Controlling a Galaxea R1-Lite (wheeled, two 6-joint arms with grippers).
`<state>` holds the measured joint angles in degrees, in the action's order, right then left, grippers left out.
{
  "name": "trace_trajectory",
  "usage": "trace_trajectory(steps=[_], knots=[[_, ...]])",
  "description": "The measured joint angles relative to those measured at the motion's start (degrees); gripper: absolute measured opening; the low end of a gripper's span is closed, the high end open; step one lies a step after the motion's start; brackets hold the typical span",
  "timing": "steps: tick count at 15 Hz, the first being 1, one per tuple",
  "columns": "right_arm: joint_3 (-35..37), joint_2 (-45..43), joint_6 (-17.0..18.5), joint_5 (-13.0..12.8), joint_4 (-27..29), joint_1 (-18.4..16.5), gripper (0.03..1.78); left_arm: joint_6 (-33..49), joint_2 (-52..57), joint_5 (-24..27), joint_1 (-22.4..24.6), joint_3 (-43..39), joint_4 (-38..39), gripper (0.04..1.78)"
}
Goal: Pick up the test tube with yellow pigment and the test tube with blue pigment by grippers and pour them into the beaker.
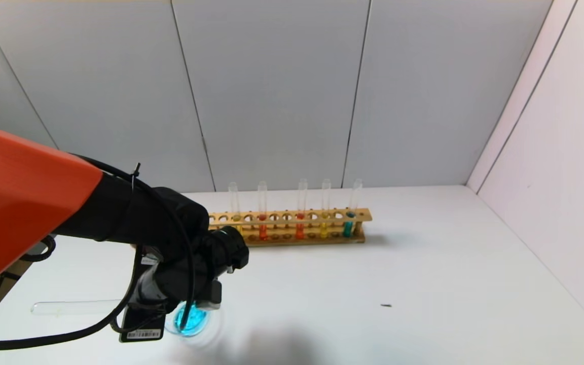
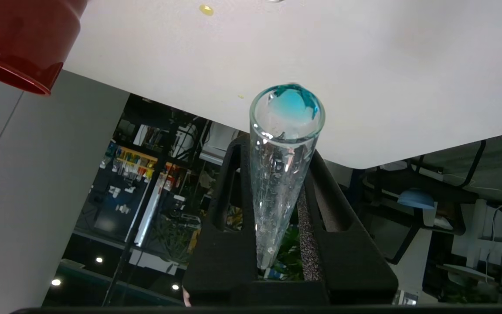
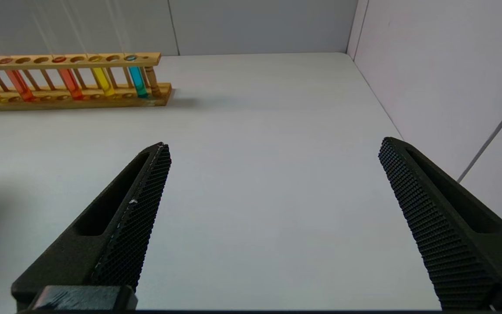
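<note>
Left pincer (image 2: 277, 205) is clamping the blue test tube (image 2: 283, 174), tilting its long axis mouth-down over the beaker (image 1: 190, 320) directly below on the desk (image 1: 424, 284), while the right pincer (image 3: 273, 218) is idling open.

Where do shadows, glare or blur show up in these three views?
Head view: soft shadow on the table near the beaker, whose rim looks smeared. Left wrist view: glints on the test tube; background blurry. Right wrist view: rack casts a faint shadow.
</note>
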<state>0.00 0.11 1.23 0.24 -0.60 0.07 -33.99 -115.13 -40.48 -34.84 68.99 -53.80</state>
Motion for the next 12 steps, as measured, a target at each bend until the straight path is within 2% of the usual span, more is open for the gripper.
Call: trace_trajectory(steps=[12], knots=[[0.00,0.00,-0.02,-0.02,0.02,0.00,1.74,-0.05,-2.46,-0.41,-1.67,4.36,-4.33,0.32]])
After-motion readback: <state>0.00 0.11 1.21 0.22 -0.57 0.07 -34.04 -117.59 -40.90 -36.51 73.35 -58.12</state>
